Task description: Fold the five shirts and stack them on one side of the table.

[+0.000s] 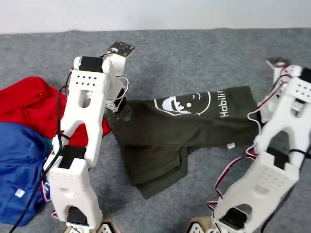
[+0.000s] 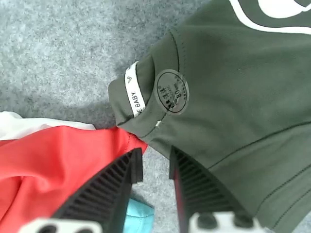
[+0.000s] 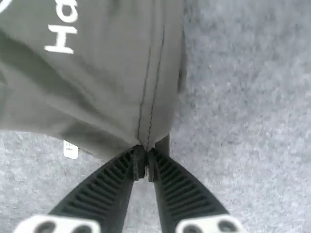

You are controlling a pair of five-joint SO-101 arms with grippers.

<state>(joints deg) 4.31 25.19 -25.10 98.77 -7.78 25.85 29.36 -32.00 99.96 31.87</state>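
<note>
Grey felt-like table covering (image 1: 194, 58), seen bare ahead of both sets of jaws. Dark olive shirt (image 1: 160, 141) spread on it between the left gripper (image 2: 154, 158) and the right gripper (image 3: 143, 158), white print (image 1: 187, 104) face up. Neck label (image 2: 133, 90) and round stamp (image 2: 171, 92) just ahead of the left jaws; hem seam running straight into the right jaws. Lower part of this shirt lying doubled, back toward the arm bases. Red shirt (image 1: 29, 102) crumpled beside the left jaws, its edge touching the olive collar. Blue shirt (image 1: 19, 155) heaped behind the left jaws, against the red one. Teal cloth (image 2: 141, 212) showing beneath the left jaws.
</note>
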